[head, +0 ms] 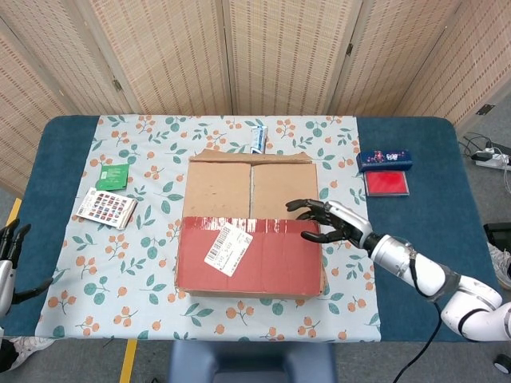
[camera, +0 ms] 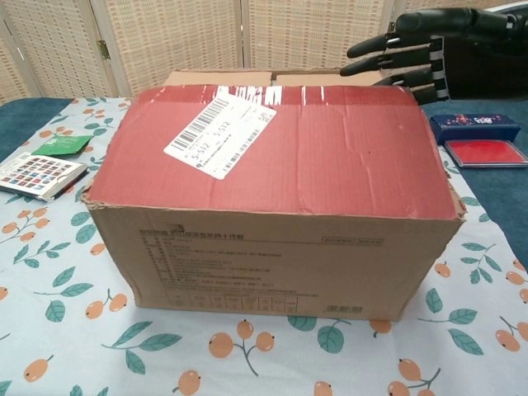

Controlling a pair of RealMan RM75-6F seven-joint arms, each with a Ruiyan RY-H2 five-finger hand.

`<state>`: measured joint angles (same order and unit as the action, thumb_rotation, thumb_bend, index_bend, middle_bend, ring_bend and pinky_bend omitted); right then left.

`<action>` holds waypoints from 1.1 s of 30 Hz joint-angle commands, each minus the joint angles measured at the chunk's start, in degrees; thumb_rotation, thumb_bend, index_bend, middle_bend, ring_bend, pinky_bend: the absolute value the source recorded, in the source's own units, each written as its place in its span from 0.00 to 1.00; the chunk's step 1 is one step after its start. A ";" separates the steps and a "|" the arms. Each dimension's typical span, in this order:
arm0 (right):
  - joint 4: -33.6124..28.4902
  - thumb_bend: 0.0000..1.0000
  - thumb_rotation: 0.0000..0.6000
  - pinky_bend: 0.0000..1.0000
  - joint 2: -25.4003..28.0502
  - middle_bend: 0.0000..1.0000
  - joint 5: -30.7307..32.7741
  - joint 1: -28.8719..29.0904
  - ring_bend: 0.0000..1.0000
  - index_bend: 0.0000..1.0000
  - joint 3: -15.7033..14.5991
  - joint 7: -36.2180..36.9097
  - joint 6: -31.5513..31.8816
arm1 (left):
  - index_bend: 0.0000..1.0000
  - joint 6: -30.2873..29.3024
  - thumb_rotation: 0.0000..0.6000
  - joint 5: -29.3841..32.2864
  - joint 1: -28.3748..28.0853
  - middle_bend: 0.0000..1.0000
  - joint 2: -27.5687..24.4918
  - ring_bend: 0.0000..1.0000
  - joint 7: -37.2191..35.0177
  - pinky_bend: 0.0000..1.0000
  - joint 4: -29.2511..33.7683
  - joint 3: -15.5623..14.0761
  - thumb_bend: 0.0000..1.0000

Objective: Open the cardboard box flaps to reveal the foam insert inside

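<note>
While the cardboard box [head: 251, 224] sits mid-tabletop [head: 415, 263], the right robot hand [head: 326, 222], fingers spread and empty, lifts the red flap's [camera: 272, 148] right edge. Fingertips could skid off the taped surface, shoving the box instead of lifting it.

The brown cardboard box [camera: 272, 256] is looking rough and matt, its red taped flap [camera: 330, 157] shining a little. The black plastic right hand [camera: 412, 54] is gleaming smooth.
</note>
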<state>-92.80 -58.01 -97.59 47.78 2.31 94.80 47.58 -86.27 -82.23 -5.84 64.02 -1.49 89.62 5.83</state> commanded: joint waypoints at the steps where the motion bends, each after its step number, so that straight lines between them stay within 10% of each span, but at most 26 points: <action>1: -0.55 0.30 0.71 0.31 0.57 0.15 -0.71 -0.01 0.28 0.24 -0.59 1.36 2.19 | 0.00 -0.13 1.00 -0.04 0.07 0.00 -0.03 0.00 -0.04 0.00 0.04 0.02 0.19; 12: -4.13 0.30 0.71 0.31 3.23 0.14 -5.55 0.15 0.28 0.24 -3.28 7.48 10.13 | 0.00 -0.19 1.00 -0.60 0.25 0.00 -0.03 0.00 -0.17 0.00 0.13 -0.42 0.19; 33: -18.60 0.30 0.71 0.31 11.83 0.13 -16.48 -3.23 0.27 0.24 -9.78 -2.46 21.75 | 0.00 -1.56 1.00 -2.38 0.48 0.00 0.38 0.00 1.41 0.00 0.68 -0.87 0.19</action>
<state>-110.52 -46.75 -113.18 44.96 -6.71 93.25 68.70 -87.84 -84.61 -5.36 64.40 -0.08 90.30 4.96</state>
